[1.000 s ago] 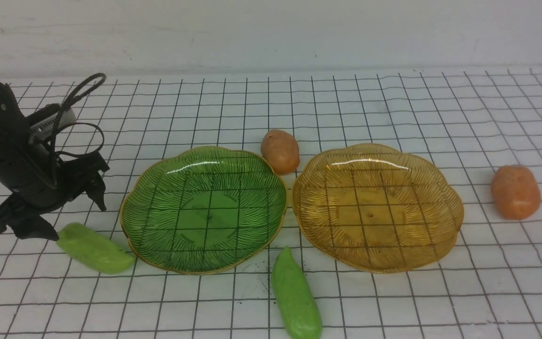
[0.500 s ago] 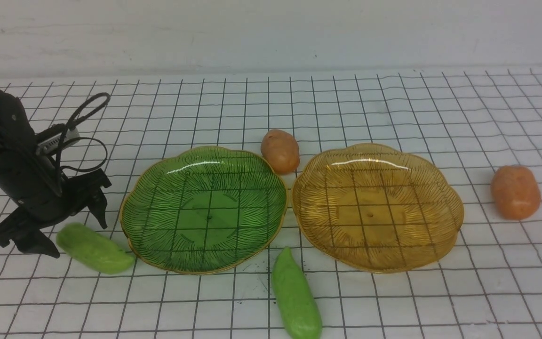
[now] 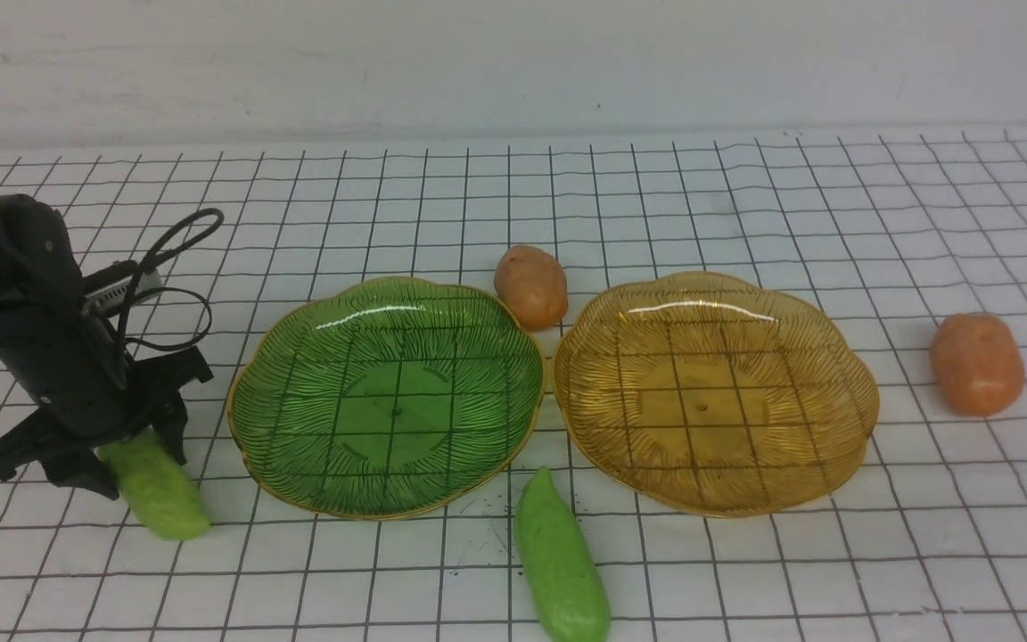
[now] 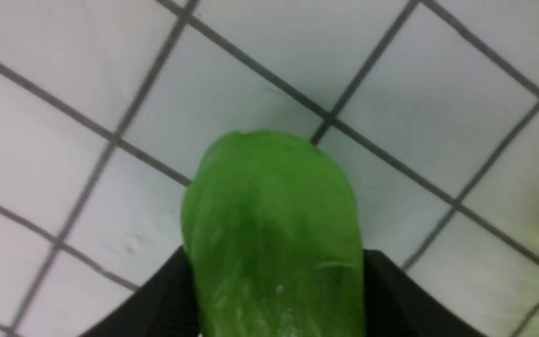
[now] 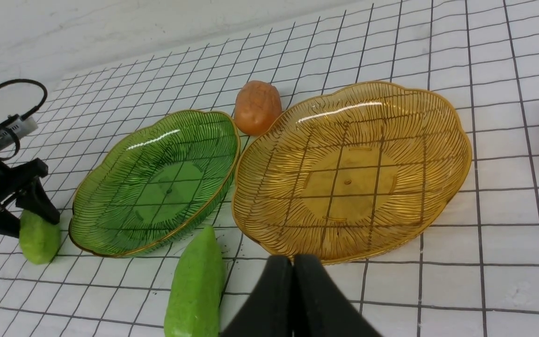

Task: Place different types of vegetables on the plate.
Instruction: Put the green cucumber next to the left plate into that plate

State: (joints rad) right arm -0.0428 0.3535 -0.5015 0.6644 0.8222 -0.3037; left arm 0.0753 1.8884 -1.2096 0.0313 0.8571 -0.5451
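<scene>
My left gripper (image 3: 135,459) is down on the mat at the far left, shut on a light-green cucumber (image 3: 160,493) whose free end points toward the front. In the left wrist view the black fingers (image 4: 391,290) press both sides of this cucumber (image 4: 269,224). Another cucumber (image 3: 560,562) lies in front, between the green plate (image 3: 242,401) and the amber plate (image 3: 866,401); neither plate holds anything. One potato (image 3: 530,286) sits behind the gap between them, another potato (image 3: 976,363) at the far right. My right gripper (image 5: 293,264) is shut on nothing, raised short of the amber plate.
A white mat with a black grid covers the table up to the white back wall (image 3: 513,62). The left arm's black cables (image 3: 166,267) loop up above its wrist, beside the green plate's left rim.
The left gripper came down and forward over the left cucumber and closed on it. That cucumber swung from lying slantwise toward the green plate to pointing more toward the front.
</scene>
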